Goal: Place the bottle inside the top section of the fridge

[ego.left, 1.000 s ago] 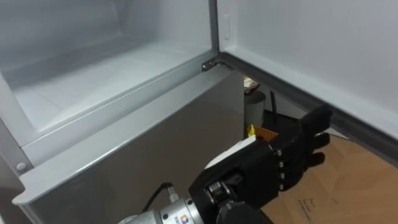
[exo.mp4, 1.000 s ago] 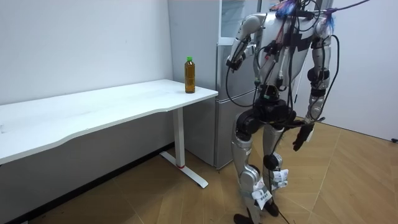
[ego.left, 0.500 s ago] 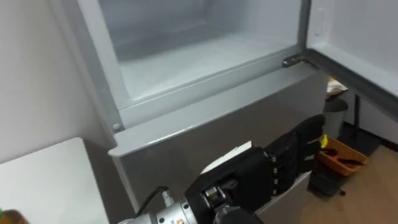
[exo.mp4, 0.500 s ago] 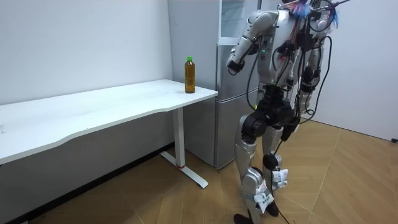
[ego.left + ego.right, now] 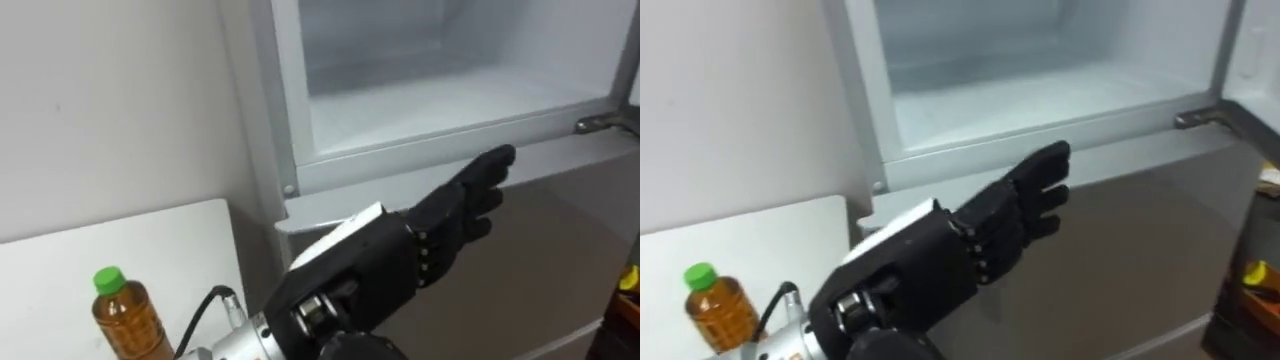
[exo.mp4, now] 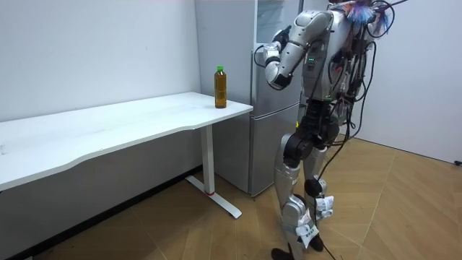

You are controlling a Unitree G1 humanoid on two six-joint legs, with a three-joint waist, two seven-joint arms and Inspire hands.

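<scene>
A bottle (image 5: 125, 320) of amber drink with a green cap stands upright on the white table (image 5: 60, 270), at the corner nearest the fridge (image 6: 220, 87). The upper fridge compartment (image 5: 440, 100) is open, white inside, with nothing on its floor. My left hand (image 5: 400, 260) is raised in front of the fridge's grey lower door (image 5: 530, 250), its fingers straight and holding nothing. It is to the right of the bottle and well apart from it. In the room view I stand on the wooden floor in front of the fridge, left hand (image 6: 268, 65) up at chest height.
The open fridge door (image 5: 1260, 50) sticks out at the right edge. A yellow-orange object (image 5: 1258, 272) lies low at the right by the floor. The long white table (image 6: 108, 126) runs along the wall toward the room view's left.
My view has swung left from the fridge's right side to its left edge. The table corner and the bottle have come into sight. In the room view my body has turned toward the table.
</scene>
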